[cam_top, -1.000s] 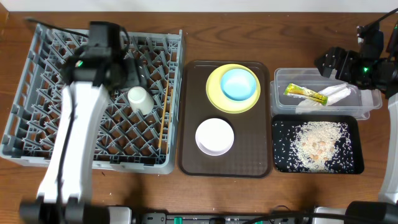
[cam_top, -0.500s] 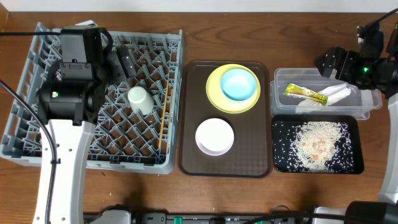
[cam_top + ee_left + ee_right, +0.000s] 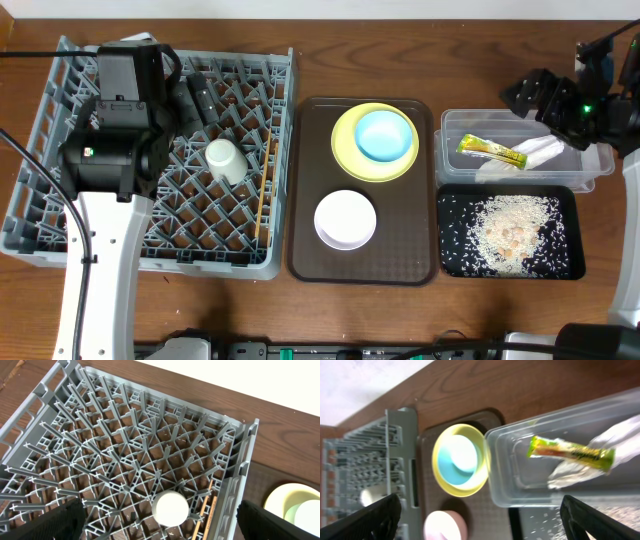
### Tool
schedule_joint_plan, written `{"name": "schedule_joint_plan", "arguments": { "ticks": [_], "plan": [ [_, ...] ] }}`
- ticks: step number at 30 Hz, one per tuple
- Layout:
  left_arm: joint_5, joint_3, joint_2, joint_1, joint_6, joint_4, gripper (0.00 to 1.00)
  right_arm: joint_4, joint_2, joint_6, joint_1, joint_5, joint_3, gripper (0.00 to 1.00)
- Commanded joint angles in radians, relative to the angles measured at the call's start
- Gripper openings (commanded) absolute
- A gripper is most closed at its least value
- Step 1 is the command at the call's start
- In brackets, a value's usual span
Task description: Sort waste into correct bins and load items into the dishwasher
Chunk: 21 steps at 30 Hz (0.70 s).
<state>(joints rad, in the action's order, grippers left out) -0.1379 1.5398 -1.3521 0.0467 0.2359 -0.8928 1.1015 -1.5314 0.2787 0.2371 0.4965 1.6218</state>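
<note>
The grey dish rack holds the small white cup and two chopsticks. My left gripper is open and empty above the rack's back; its wrist view shows the cup and chopsticks below. The light blue bowl sits on the yellow plate, with the white bowl in front. The clear tub holds the sachet and napkin. Rice lies in the black tray. My right gripper is open and empty above the tub's back edge.
The plate and both bowls stand on a brown serving tray between the rack and the bins. The clear tub sits right behind the black tray at the table's right side. Bare wooden table runs along the back.
My left arm has swung left and drawn its open gripper back from the cup. My right gripper has shifted slightly up and left above the tub.
</note>
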Motion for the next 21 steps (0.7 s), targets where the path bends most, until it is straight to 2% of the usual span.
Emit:
{"name": "schedule_joint_plan", "arguments": {
  "ticks": [1, 4, 7, 10, 17, 19, 21],
  "plan": [
    [-0.016, 0.009, -0.002, -0.003, 0.006, -0.003, 0.99, 0.006, 0.002, 0.077, -0.005, -0.042, 0.005, 0.99],
    [-0.016, 0.009, -0.002, -0.003, 0.005, -0.003, 0.99, 0.062, 0.002, 0.077, -0.005, -0.188, 0.005, 0.99],
    [-0.016, 0.009, -0.002, -0.003, 0.005, -0.003, 0.99, 0.097, 0.002, 0.08, -0.013, -0.188, 0.004, 0.99],
    [-0.016, 0.009, -0.002, -0.003, 0.005, -0.003, 0.99, 0.106, 0.002, 0.006, -0.051, -0.208, 0.004, 0.99],
    [-0.002, 0.009, -0.002, -0.003, 0.006, 0.011, 0.98, 0.116, 0.002, 0.004, -0.176, -0.481, 0.004, 0.99],
    [-0.001, 0.009, -0.002, -0.003, 0.016, 0.032, 0.98, 0.118, 0.002, -0.036, -0.199, -0.419, 0.004, 0.99],
    [0.0, 0.009, -0.002, -0.002, 0.047, 0.018, 0.98, 0.118, 0.001, -0.143, -0.222, -0.268, 0.004, 0.99]
  ]
}}
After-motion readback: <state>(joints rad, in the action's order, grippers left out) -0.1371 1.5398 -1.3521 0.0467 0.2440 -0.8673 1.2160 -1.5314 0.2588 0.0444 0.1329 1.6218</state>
